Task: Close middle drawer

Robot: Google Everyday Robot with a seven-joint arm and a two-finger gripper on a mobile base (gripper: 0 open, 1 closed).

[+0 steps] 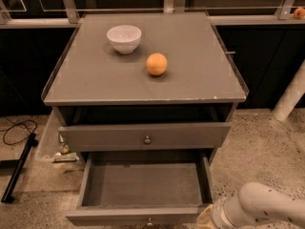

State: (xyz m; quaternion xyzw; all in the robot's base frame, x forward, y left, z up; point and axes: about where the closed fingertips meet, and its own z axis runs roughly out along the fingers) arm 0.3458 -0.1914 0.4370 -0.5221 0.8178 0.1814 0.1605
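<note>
The middle drawer [143,185] is pulled far out of the grey cabinet [143,82], toward the camera. Its travel axis runs front to back. Its front panel lies left to right along the lower frame edge, where its small knob [149,220] is partly visible. The tray interior holds no visible objects. Directly above it, the upper drawer [119,136] stands slightly out from the cabinet body. On the cabinet top, a white bowl [124,37] sits rear left, with an orange [157,64] to its right, apart from it. A black cable [16,130] lies on the floor to the left. The gripper [206,218], on the white arm [267,205], is at the drawer's right front corner. It is closed; any contact cannot be determined.
</note>
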